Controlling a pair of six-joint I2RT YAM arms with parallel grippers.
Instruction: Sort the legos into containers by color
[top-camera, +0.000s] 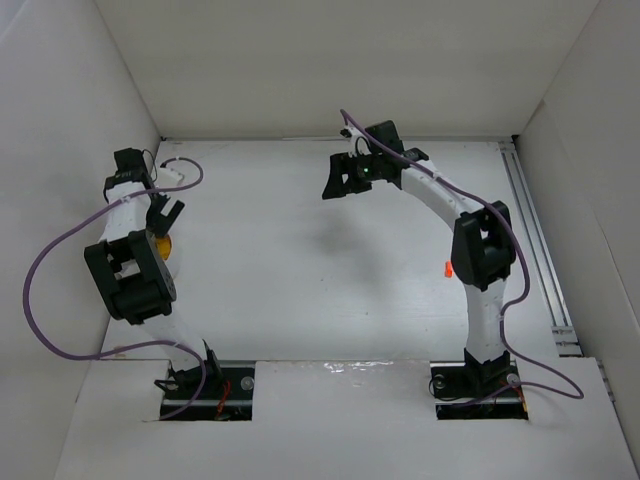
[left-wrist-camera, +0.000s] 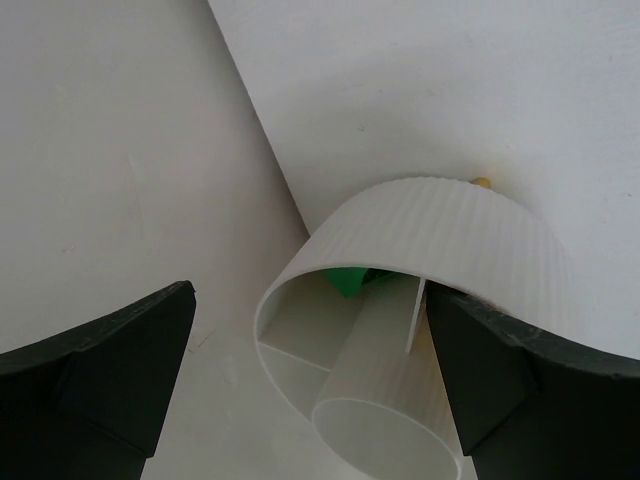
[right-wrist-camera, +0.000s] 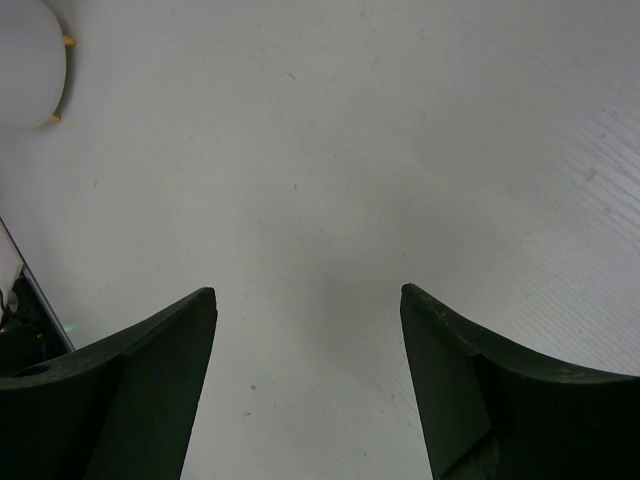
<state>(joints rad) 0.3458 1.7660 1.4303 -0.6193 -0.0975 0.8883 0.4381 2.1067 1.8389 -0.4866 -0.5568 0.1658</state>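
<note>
While the left pincer (left-wrist-camera: 310, 290) (released) gapes at the wall-side container (left-wrist-camera: 440, 230), the right pincer (right-wrist-camera: 308, 290) — released too — overhangs floor (right-wrist-camera: 350, 150).

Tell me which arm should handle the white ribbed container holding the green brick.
Left. The left claw, open, frames the container, with the green brick visible inside. The right claw hangs open over the floor, well away from it.

Overhead view, two close wrist views

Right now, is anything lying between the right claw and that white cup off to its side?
No. In the right wrist view, only bare white floor stretches from the right gripper to the cup.
</note>
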